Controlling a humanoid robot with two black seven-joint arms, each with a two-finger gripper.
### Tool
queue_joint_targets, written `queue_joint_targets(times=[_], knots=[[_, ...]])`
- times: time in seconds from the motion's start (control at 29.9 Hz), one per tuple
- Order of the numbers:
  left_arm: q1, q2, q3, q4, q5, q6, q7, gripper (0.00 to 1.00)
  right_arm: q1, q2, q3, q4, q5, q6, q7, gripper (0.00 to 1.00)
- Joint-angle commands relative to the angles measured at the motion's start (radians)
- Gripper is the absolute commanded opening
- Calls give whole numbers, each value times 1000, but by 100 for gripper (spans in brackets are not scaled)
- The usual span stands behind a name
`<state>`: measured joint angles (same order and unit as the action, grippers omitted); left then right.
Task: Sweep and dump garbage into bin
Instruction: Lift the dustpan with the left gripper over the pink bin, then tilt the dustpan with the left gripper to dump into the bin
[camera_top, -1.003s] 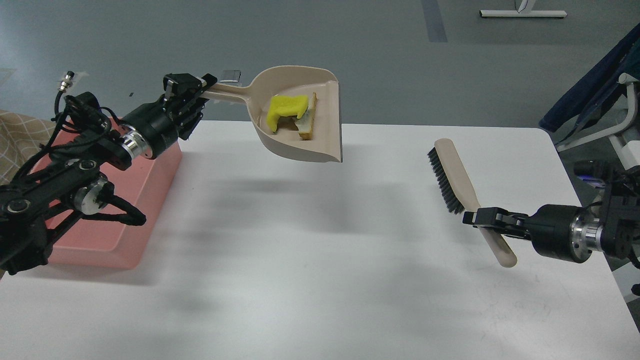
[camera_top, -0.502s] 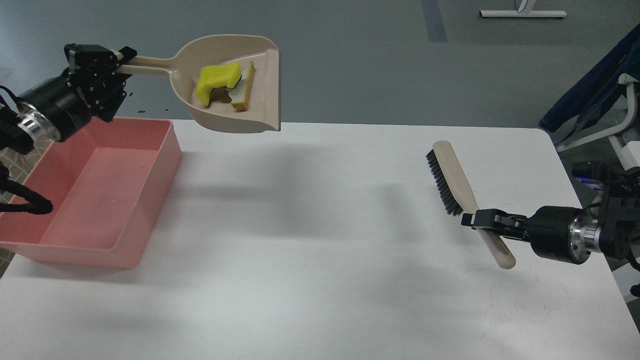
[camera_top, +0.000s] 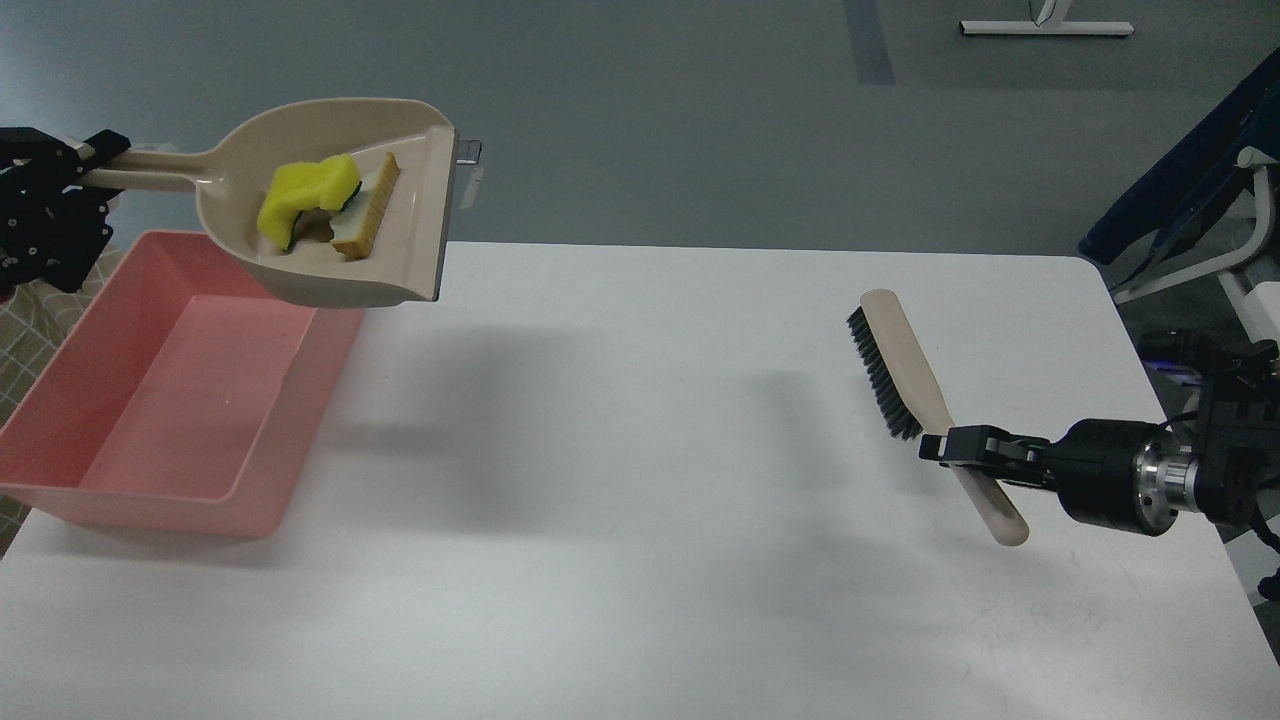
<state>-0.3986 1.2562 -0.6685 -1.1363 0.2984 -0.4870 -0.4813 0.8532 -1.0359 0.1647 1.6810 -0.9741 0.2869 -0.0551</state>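
Note:
The garbage (camera_top: 305, 196), a crumpled yellow scrap with a tan stick-like piece, lies in the beige dustpan (camera_top: 400, 250). My left gripper (camera_top: 95, 165) is shut on the dustpan's handle at the far left and holds the pan in the air, level, above the far right corner of the bin (camera_top: 150, 490), the pink tray at the table's left. My right gripper (camera_top: 950, 447) is shut on the handle of the beige black-bristled brush (camera_top: 900, 355) at the right, held just above the table.
The white table (camera_top: 640, 520) spans the view. A small grey object (camera_top: 468, 152) shows just behind the dustpan. A chair with dark cloth (camera_top: 1200, 190) stands beyond the table's right edge.
My left arm has swung the dustpan with the garbage left, from over the table's back edge to above the bin's far right corner. The brush has barely moved.

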Motion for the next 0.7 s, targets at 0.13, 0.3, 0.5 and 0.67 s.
queue_joint_targets(times=[0.13, 0.3, 0.5, 0.67], knots=[[55, 14, 4, 119, 11, -2, -7, 0, -5, 0, 1, 2, 0, 0, 0, 0], [80, 14, 17, 217, 44, -2, -7, 0, -5, 2, 1, 2, 0, 0, 0, 0], [103, 26, 15, 266, 122, -2, -7, 0, -5, 5, 1, 0, -2, 0, 0, 0], [110, 49, 15, 271, 128, -2, -7, 0, -5, 5, 1, 0, 0, 0, 0, 0]])
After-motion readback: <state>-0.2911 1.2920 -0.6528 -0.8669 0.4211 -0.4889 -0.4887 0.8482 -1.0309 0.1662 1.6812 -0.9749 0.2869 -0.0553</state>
